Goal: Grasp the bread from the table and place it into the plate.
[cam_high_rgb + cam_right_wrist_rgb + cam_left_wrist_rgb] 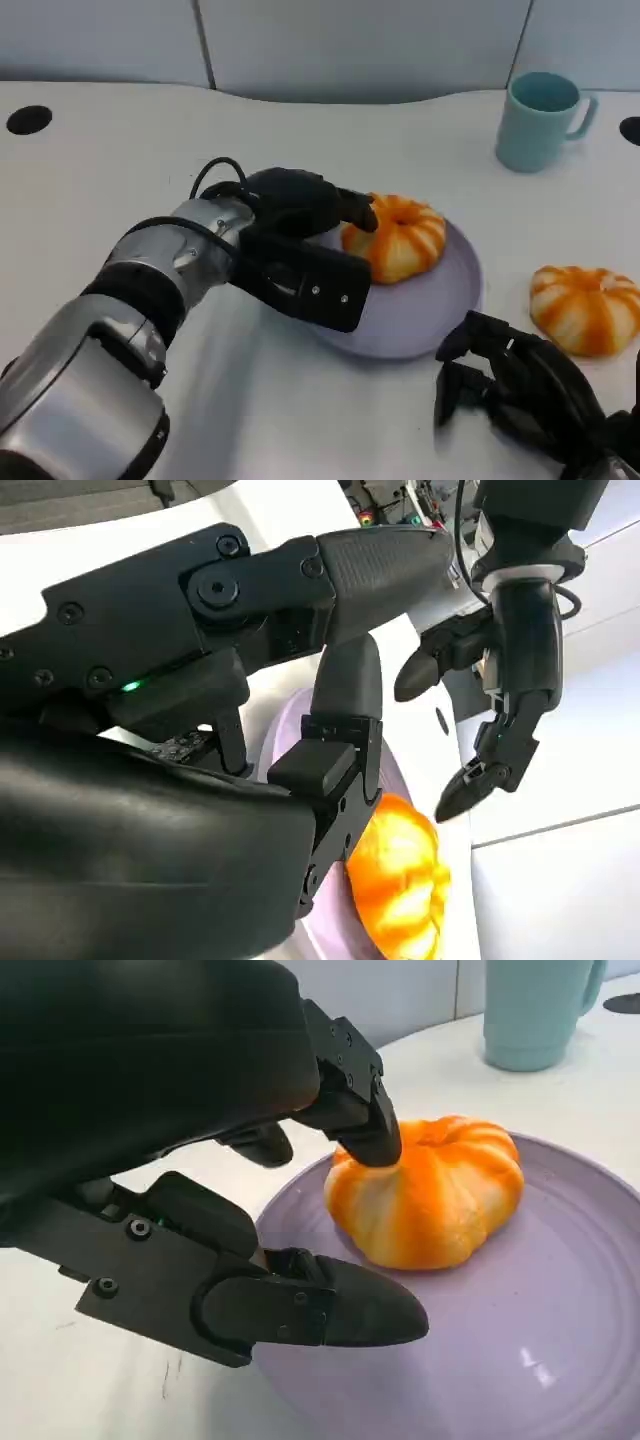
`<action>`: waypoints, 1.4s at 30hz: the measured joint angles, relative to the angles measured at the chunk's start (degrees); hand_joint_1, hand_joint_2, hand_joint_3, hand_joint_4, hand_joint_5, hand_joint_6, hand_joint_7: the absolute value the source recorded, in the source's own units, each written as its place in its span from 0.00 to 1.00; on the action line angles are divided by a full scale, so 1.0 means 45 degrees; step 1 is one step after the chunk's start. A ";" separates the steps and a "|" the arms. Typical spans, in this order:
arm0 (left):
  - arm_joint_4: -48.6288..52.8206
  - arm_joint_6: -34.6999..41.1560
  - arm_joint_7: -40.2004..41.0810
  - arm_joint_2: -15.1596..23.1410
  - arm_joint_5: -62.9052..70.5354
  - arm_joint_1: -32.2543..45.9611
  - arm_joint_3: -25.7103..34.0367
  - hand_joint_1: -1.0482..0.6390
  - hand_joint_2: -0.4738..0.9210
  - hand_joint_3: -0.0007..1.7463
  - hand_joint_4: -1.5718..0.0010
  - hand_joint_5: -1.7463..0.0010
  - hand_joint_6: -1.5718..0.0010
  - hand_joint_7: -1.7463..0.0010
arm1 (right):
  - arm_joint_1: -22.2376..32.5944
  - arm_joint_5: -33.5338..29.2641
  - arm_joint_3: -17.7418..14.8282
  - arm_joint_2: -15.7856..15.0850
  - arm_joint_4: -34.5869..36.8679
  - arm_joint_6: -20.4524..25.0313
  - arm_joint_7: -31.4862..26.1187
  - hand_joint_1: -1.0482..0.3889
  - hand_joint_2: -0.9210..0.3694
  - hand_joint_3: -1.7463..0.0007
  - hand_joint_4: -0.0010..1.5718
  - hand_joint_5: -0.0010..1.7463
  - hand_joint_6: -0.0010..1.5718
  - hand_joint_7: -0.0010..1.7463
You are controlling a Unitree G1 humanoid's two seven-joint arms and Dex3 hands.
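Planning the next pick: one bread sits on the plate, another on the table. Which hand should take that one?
Probably the right hand: it rests mostly closed just beside the loose bread. The left hand is across the plate.

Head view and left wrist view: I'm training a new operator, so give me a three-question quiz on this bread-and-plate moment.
1. True or false: the orange-and-white pumpkin-shaped bread near the left hand lies on the round lavender plate.
2. Multiple choice: where is the second orange-and-white bread? A) on the plate B) on the white table, beside the plate, near the right hand C) inside the light blue mug
3. Fill in: the left hand's finger touches the ___ of the bread on the plate.

Key: 1 true; 2 B; 3 top.
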 measured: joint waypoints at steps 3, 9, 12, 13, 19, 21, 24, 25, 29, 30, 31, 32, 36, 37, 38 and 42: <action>-0.0026 -0.0008 0.0190 0.0000 0.0016 0.0002 -0.0001 0.11 1.00 0.21 1.00 0.22 0.88 0.20 | 0.0000 0.0000 0.0005 -0.0001 0.0000 -0.0004 -0.0001 0.38 0.00 0.87 0.43 0.93 0.42 0.72; -0.0074 -0.0041 0.0379 -0.0001 0.0017 0.0002 -0.0001 0.11 1.00 0.21 1.00 0.21 0.88 0.18 | 0.0001 -0.0011 0.0024 -0.0002 0.0000 -0.0039 -0.0015 0.38 0.00 0.87 0.43 0.92 0.42 0.72; -0.0074 -0.0041 0.0397 -0.0001 0.0018 0.0002 -0.0001 0.11 1.00 0.21 1.00 0.21 0.89 0.18 | 0.0002 -0.0011 0.0027 -0.0002 0.0000 -0.0047 -0.0019 0.38 0.00 0.87 0.43 0.92 0.42 0.72; -0.0074 -0.0041 0.0398 -0.0001 0.0018 0.0002 -0.0001 0.11 1.00 0.21 1.00 0.21 0.89 0.18 | 0.0002 -0.0012 0.0029 -0.0002 0.0001 -0.0049 -0.0019 0.38 0.00 0.87 0.43 0.92 0.42 0.72; -0.0074 -0.0212 0.0388 -0.0003 -0.0249 0.0052 0.0182 0.11 1.00 0.18 0.95 0.44 1.00 0.66 | 0.0002 0.0003 0.0025 -0.0004 0.0001 -0.0034 -0.0015 0.37 0.00 0.87 0.42 0.92 0.42 0.72; -0.0076 -0.0294 0.0376 -0.0007 -0.0423 0.0070 0.0277 0.11 1.00 0.18 0.95 0.45 1.00 0.68 | 0.0002 0.0015 0.0020 -0.0006 0.0000 -0.0009 -0.0009 0.37 0.00 0.87 0.42 0.92 0.42 0.72; -0.0076 -0.0295 0.0353 -0.0005 -0.0420 0.0071 0.0274 0.11 1.00 0.22 0.93 0.40 0.66 0.40 | 0.0002 0.0017 0.0020 -0.0007 -0.0004 0.0003 -0.0009 0.37 0.00 0.87 0.42 0.92 0.42 0.72; -0.0077 -0.0295 0.0364 -0.0003 -0.0391 0.0071 0.0230 0.11 1.00 0.23 0.93 0.40 0.62 0.36 | 0.0002 0.0012 0.0026 -0.0008 -0.0011 0.0004 -0.0018 0.37 0.00 0.87 0.42 0.92 0.42 0.72; -0.0077 -0.0294 0.0413 0.0000 -0.0278 0.0071 0.0056 0.11 1.00 0.23 0.91 0.41 0.57 0.29 | 0.0011 -0.0005 0.0067 -0.0014 -0.0043 0.0004 -0.0061 0.38 0.00 0.87 0.42 0.92 0.42 0.72; -0.0077 -0.0295 0.0413 0.0000 -0.0278 0.0071 0.0037 0.11 1.00 0.23 0.91 0.41 0.57 0.29 | 0.0015 -0.0011 0.0083 -0.0020 -0.0055 0.0003 -0.0071 0.38 0.00 0.87 0.42 0.92 0.42 0.72; -0.0077 -0.0295 0.0413 0.0000 -0.0277 0.0071 0.0023 0.11 1.00 0.23 0.91 0.41 0.67 0.31 | 0.0022 -0.0014 0.0102 -0.0025 -0.0067 0.0001 -0.0087 0.38 0.00 0.86 0.42 0.92 0.42 0.72; -0.0077 -0.0295 0.0412 0.0001 -0.0277 0.0071 0.0017 0.11 1.00 0.23 0.92 0.41 0.70 0.32 | 0.0029 -0.0014 0.0114 -0.0026 -0.0079 0.0001 -0.0103 0.38 0.00 0.86 0.42 0.92 0.42 0.72; -0.0077 -0.0295 0.0412 0.0001 -0.0277 0.0071 0.0016 0.11 1.00 0.23 0.92 0.40 0.74 0.32 | 0.0042 -0.0012 0.0126 -0.0026 -0.0100 0.0001 -0.0141 0.38 0.00 0.86 0.42 0.92 0.42 0.72; -0.0077 -0.0295 0.0412 0.0001 -0.0277 0.0071 0.0016 0.11 1.00 0.23 0.93 0.41 0.78 0.34 | 0.0043 -0.0011 0.0129 -0.0026 -0.0102 0.0001 -0.0143 0.38 0.00 0.86 0.42 0.92 0.42 0.72; -0.0077 -0.0323 0.0412 0.0007 -0.0280 0.0071 0.0017 0.11 1.00 0.23 0.94 0.41 0.81 0.37 | 0.0043 -0.0007 0.0129 -0.0025 -0.0102 0.0001 -0.0142 0.38 0.00 0.87 0.42 0.92 0.42 0.72; -0.0115 -0.0719 0.0412 0.0141 -0.0364 0.0072 0.0075 0.12 1.00 0.20 0.93 0.40 0.82 0.41 | 0.0043 0.0008 0.0130 -0.0025 -0.0101 0.0005 -0.0141 0.38 0.00 0.87 0.42 0.92 0.42 0.71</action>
